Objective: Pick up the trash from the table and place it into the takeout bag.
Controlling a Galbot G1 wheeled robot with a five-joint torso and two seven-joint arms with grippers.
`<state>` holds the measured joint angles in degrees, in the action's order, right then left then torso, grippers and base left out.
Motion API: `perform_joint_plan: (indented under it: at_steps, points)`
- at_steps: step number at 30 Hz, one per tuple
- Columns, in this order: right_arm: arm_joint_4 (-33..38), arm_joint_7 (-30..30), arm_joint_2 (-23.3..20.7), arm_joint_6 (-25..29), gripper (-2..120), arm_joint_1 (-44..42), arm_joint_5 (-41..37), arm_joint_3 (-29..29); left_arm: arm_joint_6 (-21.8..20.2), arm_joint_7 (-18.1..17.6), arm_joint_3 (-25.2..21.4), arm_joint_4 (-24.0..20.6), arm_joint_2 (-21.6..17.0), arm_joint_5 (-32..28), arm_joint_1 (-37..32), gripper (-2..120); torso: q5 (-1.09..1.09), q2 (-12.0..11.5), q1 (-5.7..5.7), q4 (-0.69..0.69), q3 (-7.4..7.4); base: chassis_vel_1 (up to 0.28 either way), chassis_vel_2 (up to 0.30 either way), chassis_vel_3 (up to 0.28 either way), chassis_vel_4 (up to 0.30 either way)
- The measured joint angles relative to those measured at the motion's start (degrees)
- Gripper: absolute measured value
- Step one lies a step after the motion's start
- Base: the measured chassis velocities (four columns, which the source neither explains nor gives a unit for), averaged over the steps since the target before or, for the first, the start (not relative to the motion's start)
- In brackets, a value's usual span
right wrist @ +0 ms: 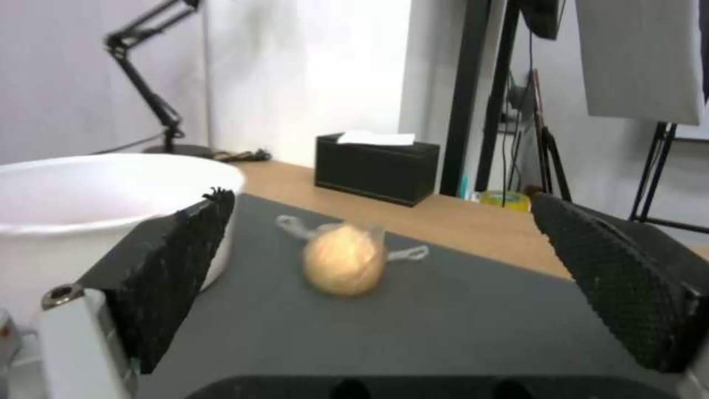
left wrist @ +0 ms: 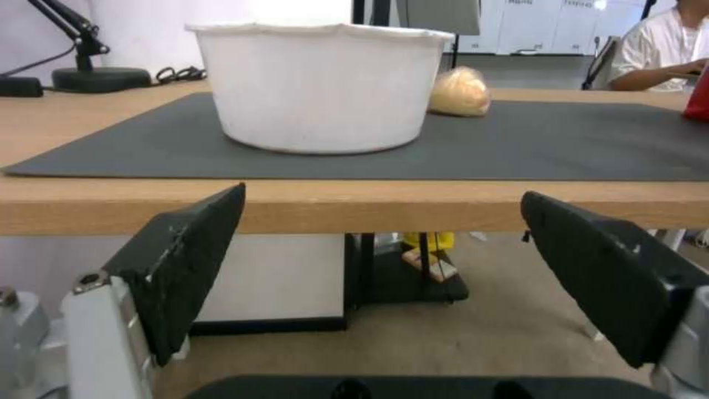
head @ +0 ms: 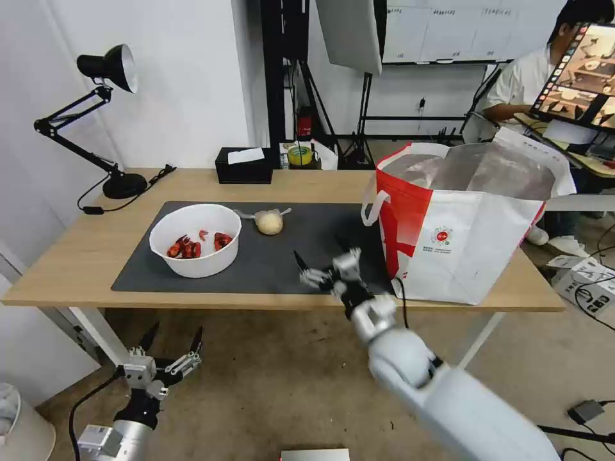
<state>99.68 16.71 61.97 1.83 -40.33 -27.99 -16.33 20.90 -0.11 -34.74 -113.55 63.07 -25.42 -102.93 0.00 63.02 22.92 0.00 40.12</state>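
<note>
Right gripper (head: 318, 264) over the mat's (head: 282, 256) near edge, fingers apart, empty, facing the bagged lump (head: 270, 222) at its 11 o'clock. Bowl (head: 195, 239) of shellfish scraps sits at the lump's 8 o'clock. Takeout bag (head: 464, 224) stands on the desk (head: 77, 256) at the gripper's 3 o'clock. Left gripper (head: 172, 344) spread wide, below desk edge.

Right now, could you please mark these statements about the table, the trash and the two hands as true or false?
1. The white bowl holds red shellfish scraps. True.
2. The right hand grips the bagged lump. False: it hovers open over the mat, apart from the lump.
3. The takeout bag stands on the table. True.
4. The left hand rests inside the bowl. False: it hangs open below the table edge.
5. The black tissue box sits on the mat. False: it sits on bare wood behind it.
</note>
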Motion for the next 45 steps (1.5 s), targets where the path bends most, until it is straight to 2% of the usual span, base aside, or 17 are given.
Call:
perform_joint_plan:
  at_steps: [3,4,7,8,10,11,14,15,18,26,28,32,45]
  points:
    - [-8.69,0.62,4.25,-1.54,100,9.33,-3.74,-3.43,-0.02,-0.04,-0.34,0.40,-0.11,-0.30,0.12,100,-0.01,0.00,0.00,0.01,0.00,0.000,0.000,0.000,0.000]
    - [-8.69,0.62,4.25,-1.54,100,9.33,-3.74,-3.43,-0.02,-0.04,-0.34,0.40,-0.11,-0.30,0.12,100,-0.01,0.00,0.00,0.01,0.00,0.000,0.000,0.000,0.000]
    - [-18.43,0.71,9.32,-3.58,100,15.87,-6.54,-5.45,-0.04,-0.04,-0.36,0.78,0.07,-0.34,0.28,100,-0.02,0.00,0.00,0.01,0.00,0.000,0.000,0.000,0.000]
    - [-18.43,0.71,9.32,-3.58,100,15.87,-6.54,-5.45,-0.04,-0.04,-0.36,0.78,0.07,-0.34,0.28,100,-0.02,0.00,0.00,0.01,0.00,0.000,0.000,0.000,0.000]
    - [-25.32,0.45,12.99,-4.06,100,18.95,-7.19,-6.44,-0.04,-0.05,-0.35,0.99,0.25,-0.32,0.34,100,-0.02,-0.01,0.01,0.00,0.00,0.000,0.000,0.000,0.000]
    - [-25.32,0.45,12.99,-4.06,100,18.95,-7.19,-6.44,-0.04,-0.05,-0.35,0.99,0.25,-0.32,0.34,100,-0.02,-0.01,0.01,0.00,0.00,0.000,0.000,0.000,0.000]
    - [-33.87,-0.97,18.17,-4.48,100,22.70,-7.07,-7.58,-0.05,-0.03,-0.44,1.11,0.44,-0.30,0.37,100,-0.02,0.00,0.00,0.01,0.00,0.000,0.000,0.000,0.000]
    - [-33.87,-0.97,18.17,-4.48,100,22.70,-7.07,-7.58,-0.05,-0.03,-0.44,1.11,0.44,-0.30,0.37,100,-0.02,0.00,0.00,0.01,0.00,0.000,0.000,0.000,0.000]
    - [-39.92,-2.17,22.43,-6.31,100,25.76,-6.44,-8.06,-0.05,-0.04,-0.71,1.13,0.45,-0.30,0.25,100,-0.01,0.00,0.01,0.01,0.00,0.000,0.000,0.000,0.000]
    - [-45.33,-2.94,26.02,-10.08,100,27.79,-5.37,-7.86,-0.02,-0.04,-0.96,1.02,0.40,-0.36,0.11,100,-0.01,0.00,0.00,0.01,-0.01,0.000,0.000,0.000,0.000]
    - [-46.78,-3.75,26.66,-13.26,100,28.32,-5.22,-7.85,0.02,-0.04,-1.30,0.72,0.30,-0.48,-0.13,100,0.00,0.00,0.00,-0.01,-0.01,0.000,0.000,0.000,0.000]
    - [-47.69,-3.81,27.33,-15.79,100,28.69,-5.25,-7.86,0.08,0.05,-1.71,0.49,0.19,-0.58,-0.49,100,0.00,0.00,0.00,0.00,-0.01,0.000,0.000,0.000,0.000]
    - [-49.21,-3.84,28.10,-18.85,100,29.37,-5.23,-8.64,0.38,0.25,-2.46,-0.21,0.66,-0.59,-1.59,100,0.00,0.01,-0.01,0.00,-0.01,0.000,0.000,0.000,0.000]
